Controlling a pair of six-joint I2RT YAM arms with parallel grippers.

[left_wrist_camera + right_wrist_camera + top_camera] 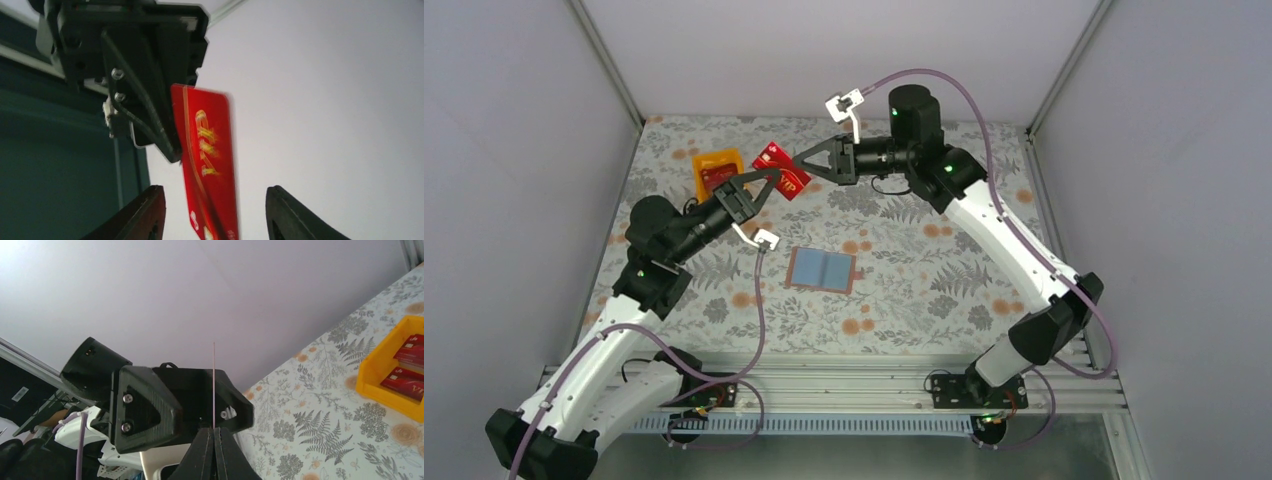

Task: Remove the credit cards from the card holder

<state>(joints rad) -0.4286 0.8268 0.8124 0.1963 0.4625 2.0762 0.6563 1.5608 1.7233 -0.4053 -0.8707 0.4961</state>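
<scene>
My right gripper [797,160] is shut on the edge of a red credit card [784,171] with gold VIP lettering and holds it in the air above the table's far side. In the right wrist view the card [214,385] is edge-on, pinched between the shut fingers [214,432]. My left gripper [767,184] is open, its jaws on either side of the card without touching it [207,165]. The card holder [822,270] lies open on the table, blue lining up, apart from both grippers. No teal-green card is in view.
An orange tray [717,168] at the far left holds red cards, which also show in the right wrist view [406,382]. Grey walls enclose the floral table [944,280] on three sides.
</scene>
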